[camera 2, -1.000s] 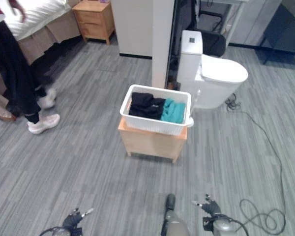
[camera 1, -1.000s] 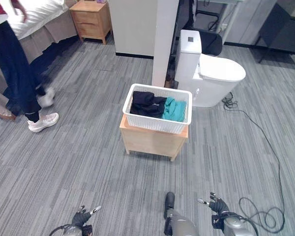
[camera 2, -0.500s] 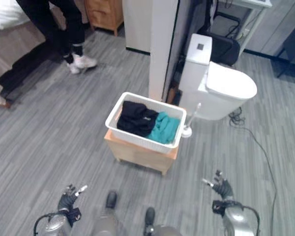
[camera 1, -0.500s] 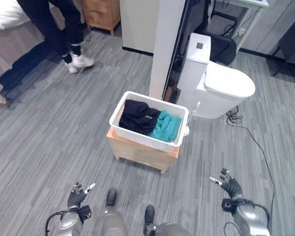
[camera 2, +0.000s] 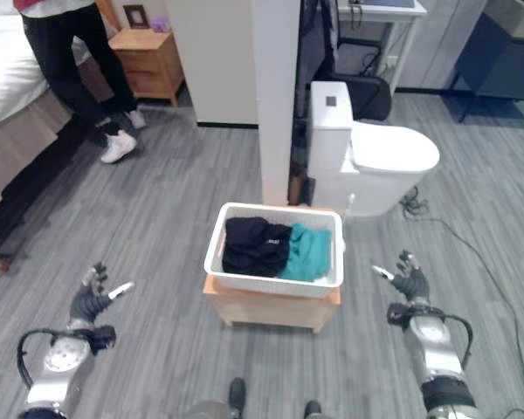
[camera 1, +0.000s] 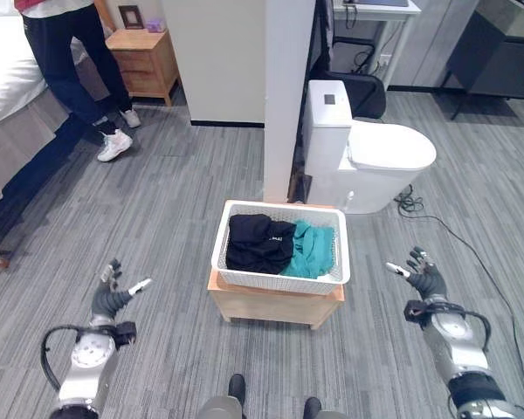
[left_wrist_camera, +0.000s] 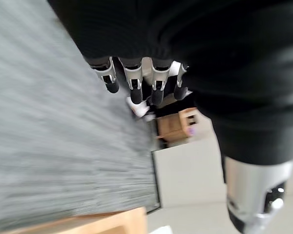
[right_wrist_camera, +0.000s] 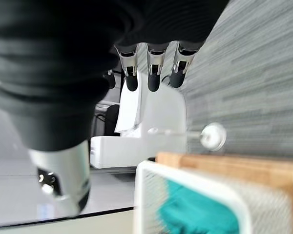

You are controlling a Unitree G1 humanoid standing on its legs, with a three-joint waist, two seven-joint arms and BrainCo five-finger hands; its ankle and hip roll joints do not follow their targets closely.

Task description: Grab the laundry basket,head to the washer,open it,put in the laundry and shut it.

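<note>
The basket, white with a mesh wall, sits on a low wooden stand on the grey floor, straight ahead between the two hands. Inside it, black clothes fill the left part and a teal garment lies beside them on the right, the two touching.

Left hand is held out to the left of the stand, well apart from the basket, fingers relaxed and spread, nothing in it. Left wrist view: fingers hang loosely in a row over the floor.

Right hand is held out to the right of the basket, also apart from it, fingers spread and empty. Right wrist view: fingers straight, with the basket's corner and the teal garment showing past them.

Behind the basket stands a white pillar, and just right of it a white toilet, lid down. A toilet brush stands by its base.

Far left: a person in dark trousers and white shoes, beside a bed and a wooden nightstand.
</note>
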